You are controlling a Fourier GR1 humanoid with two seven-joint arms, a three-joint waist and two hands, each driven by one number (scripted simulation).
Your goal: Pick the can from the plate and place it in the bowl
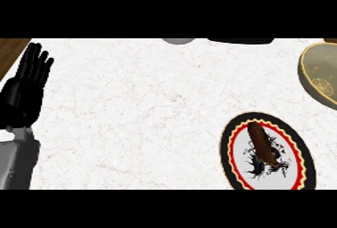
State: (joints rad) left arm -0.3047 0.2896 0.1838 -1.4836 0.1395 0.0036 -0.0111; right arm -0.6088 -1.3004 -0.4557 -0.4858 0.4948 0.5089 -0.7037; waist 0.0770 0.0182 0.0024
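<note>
**Surface with plate, can and bowl: holdings as seen from the head view**

Surface (145,111): white stone look, faint reddish veining, matt. A wood-grained strip (9,48) showed at its top left corner.

Plate (242,147): round, at the lower right. It had a black outer band, a yellow zigzag line, a red ring, and a white centre with a black scribbled motif.

Can (263,143): brown, slim and cylindrical. It lay on its side across the plate's middle, slanting from upper left to lower right.

Bowl (319,71): dull gold, speckled inside, cut by the right edge, and well apart from the plate.

Left hand (23,89): black, resting at the left edge with fingers straight, pointing up and holding nothing.

Right hand: not seen.
</note>
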